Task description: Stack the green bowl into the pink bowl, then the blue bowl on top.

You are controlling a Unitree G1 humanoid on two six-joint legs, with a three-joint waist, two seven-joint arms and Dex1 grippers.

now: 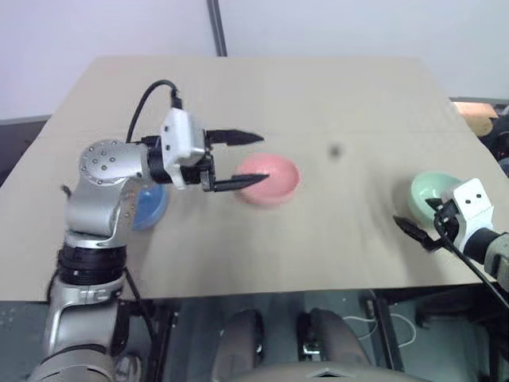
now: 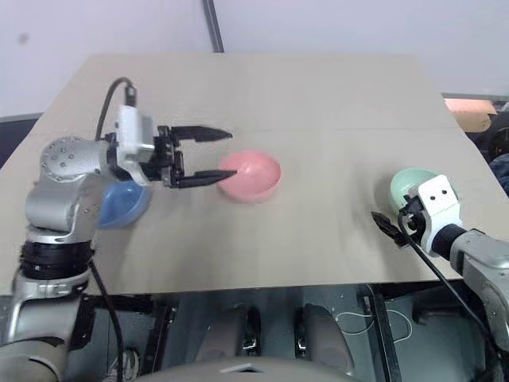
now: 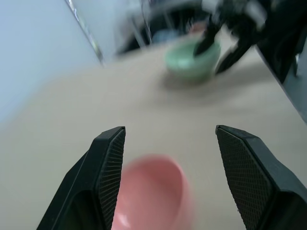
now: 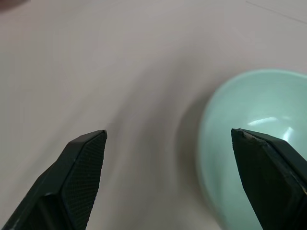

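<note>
Gaping empty: left gripper (image 1: 248, 159), right gripper (image 4: 168, 139).

On the flat tan table (image 1: 334, 239), the small round salmon-pink bowl (image 1: 270, 178) sits mid-table; the round light sky-blue bowl (image 2: 121, 204) lies to its left (partly behind the left arm), the small pale mint-green bowl (image 1: 429, 192) well to its right, all apart.

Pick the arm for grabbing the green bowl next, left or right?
Right. The right gripper is open beside the green bowl; the left gripper is over by the pink bowl.
</note>
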